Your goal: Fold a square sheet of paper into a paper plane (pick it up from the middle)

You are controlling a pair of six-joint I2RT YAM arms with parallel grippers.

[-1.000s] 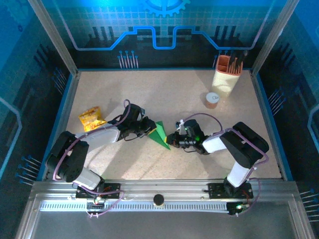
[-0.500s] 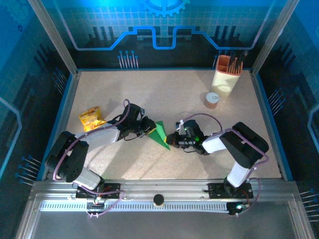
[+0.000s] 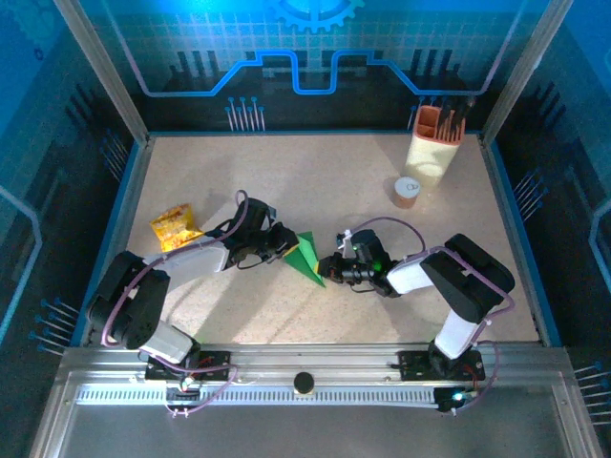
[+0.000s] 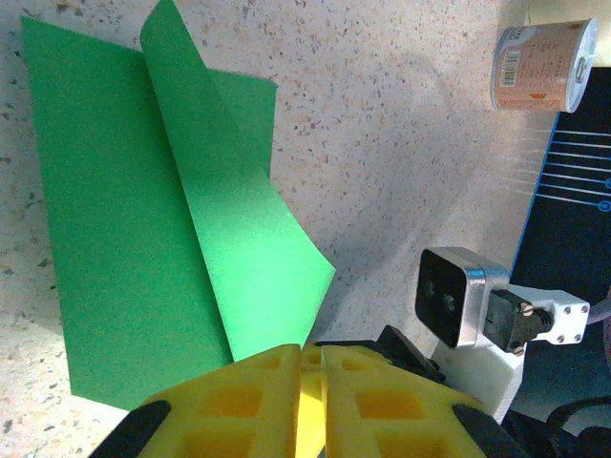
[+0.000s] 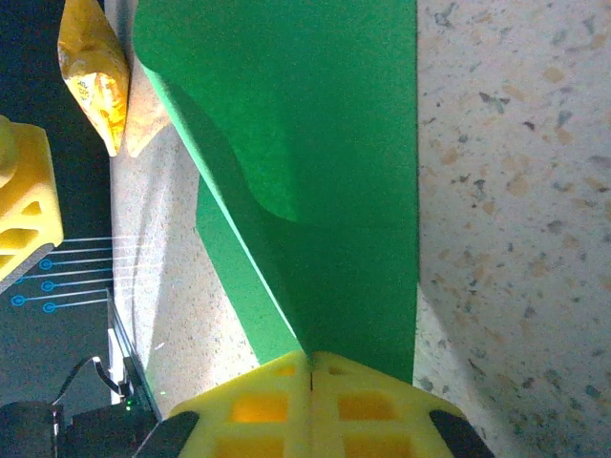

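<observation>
Speckled beige worktop point(image 3: 315, 181) in a blue-walled cell, from above: left pincer point(image 3: 284, 248) and right pincer point(image 3: 330, 268) are flanking a thin bright-green square sheet of paper point(image 3: 307, 256), lying mid-worktop as a part-folded wedge. Left wrist: the left pincer point(image 4: 304, 355) is part open by a raised flap of the sheet point(image 4: 115, 239). Right wrist: the right pincer point(image 5: 311, 361) is pinching the sheet point(image 5: 325, 143) at a crease. Early folds look done; the pointed dart is taking shape.

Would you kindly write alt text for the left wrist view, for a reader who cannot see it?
A thin bright-green sheet of paper, one folded flap standing up, lies on a speckled beige table, its near edge by the part-open yellow fingers of the left gripper. A small peach-coloured tub with a barcode sits top right.
</observation>
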